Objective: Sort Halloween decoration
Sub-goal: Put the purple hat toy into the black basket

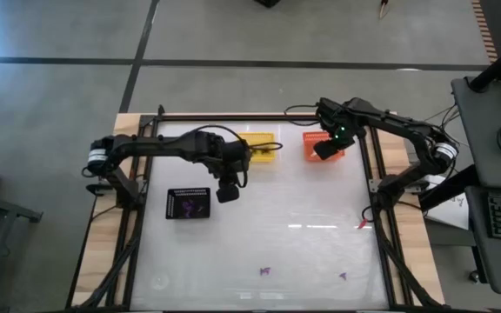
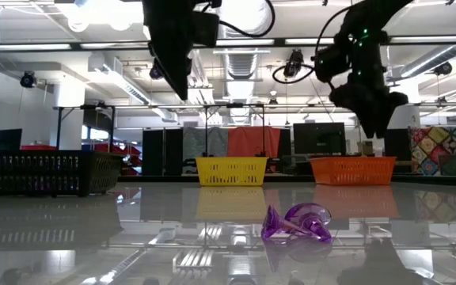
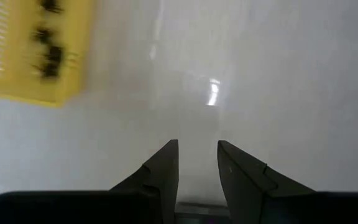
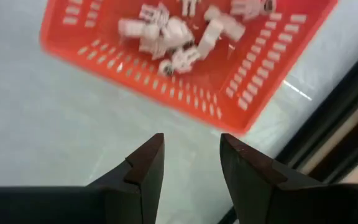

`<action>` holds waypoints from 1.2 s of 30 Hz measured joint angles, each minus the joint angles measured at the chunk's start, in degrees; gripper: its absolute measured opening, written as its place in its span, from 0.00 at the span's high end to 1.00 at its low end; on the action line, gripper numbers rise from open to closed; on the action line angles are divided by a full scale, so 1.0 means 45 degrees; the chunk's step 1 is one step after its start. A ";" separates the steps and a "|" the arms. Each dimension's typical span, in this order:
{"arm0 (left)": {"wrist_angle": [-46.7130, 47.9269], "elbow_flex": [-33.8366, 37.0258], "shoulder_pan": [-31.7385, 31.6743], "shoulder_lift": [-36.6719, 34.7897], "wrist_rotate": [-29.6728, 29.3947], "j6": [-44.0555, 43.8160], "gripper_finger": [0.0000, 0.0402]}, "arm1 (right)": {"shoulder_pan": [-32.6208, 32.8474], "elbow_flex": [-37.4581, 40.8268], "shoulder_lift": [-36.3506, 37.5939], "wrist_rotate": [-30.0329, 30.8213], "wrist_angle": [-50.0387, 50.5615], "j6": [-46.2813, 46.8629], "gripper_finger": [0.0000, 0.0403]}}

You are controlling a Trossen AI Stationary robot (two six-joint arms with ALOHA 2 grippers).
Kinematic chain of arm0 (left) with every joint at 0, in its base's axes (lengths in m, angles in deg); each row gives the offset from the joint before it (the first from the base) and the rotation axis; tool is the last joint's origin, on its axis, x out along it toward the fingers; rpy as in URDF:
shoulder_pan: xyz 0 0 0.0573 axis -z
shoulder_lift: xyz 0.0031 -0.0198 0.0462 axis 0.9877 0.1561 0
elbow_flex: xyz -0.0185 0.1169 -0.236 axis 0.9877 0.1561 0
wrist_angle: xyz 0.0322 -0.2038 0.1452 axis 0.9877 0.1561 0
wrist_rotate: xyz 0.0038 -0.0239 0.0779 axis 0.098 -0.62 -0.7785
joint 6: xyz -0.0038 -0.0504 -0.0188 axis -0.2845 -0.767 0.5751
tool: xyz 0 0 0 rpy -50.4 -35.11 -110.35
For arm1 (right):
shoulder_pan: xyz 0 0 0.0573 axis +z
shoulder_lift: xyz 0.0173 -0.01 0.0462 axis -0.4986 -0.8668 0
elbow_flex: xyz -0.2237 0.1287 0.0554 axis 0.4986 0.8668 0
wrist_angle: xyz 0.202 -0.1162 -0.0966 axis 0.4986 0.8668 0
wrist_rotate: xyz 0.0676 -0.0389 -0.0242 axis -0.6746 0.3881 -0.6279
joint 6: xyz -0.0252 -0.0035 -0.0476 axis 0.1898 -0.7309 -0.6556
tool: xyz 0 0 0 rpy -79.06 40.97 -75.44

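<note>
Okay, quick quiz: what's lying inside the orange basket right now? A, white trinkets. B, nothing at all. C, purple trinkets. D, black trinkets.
A: the right wrist view shows a heap of white trinkets in the orange basket, with nothing purple or black among them.

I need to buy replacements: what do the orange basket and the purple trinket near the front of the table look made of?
Orange basket: seemingly moulded plastic, matt, going by its uniform colour and rows of slotted holes.
Purple trinket: probably translucent plastic, glossy, since light passes through it and it shows highlights. Neither look settles the exact material.
</note>
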 joint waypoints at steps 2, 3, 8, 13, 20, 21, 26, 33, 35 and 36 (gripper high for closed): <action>0.0008 0.0000 0.0206 0.0000 0.0509 -0.0201 0.77 | 0.0191 -0.0167 0.0196 -0.0145 0.0506 0.0377 0.63; 0.0003 0.0000 0.0339 0.0000 0.0761 -0.0247 0.77 | 0.0336 -0.0215 0.0311 -0.0173 0.0671 0.0608 0.63; 0.0072 0.0011 0.1178 0.0044 0.1002 -0.0268 0.77 | 0.1385 -0.0267 0.1082 -0.0346 0.1005 0.1754 0.63; 0.0220 0.0018 0.2044 0.0044 0.1002 -0.0670 0.77 | 0.3202 -0.0267 0.1941 -0.0908 0.1095 0.3626 0.64; 0.0095 0.0019 0.2954 0.0044 0.0980 -0.1073 0.77 | 0.6840 -0.0218 0.2393 -0.0824 0.0644 0.6157 0.63; -0.0081 0.0016 0.3054 0.0039 0.0971 -0.1140 0.77 | 0.7284 -0.0215 0.2382 -0.0804 0.0501 0.6413 0.63; -0.1425 0.0019 0.3600 0.0029 0.0939 -0.1147 0.77 | 0.9028 -0.0208 0.2374 0.0046 -0.0052 0.8074 0.63; -0.3491 0.0018 0.4185 0.0227 0.0910 -0.1149 0.77 | 1.0073 -0.0372 0.2383 0.0657 -0.0065 1.0120 0.63; -0.3842 0.0015 0.4325 0.0371 0.0890 -0.1150 0.77 | 1.0184 -0.0446 0.2388 0.0769 -0.0038 1.0198 0.63; -0.3967 0.0015 0.4382 0.0501 0.0890 -0.1150 0.77 | 1.0210 -0.0488 0.2388 0.0838 -0.0036 1.0200 0.63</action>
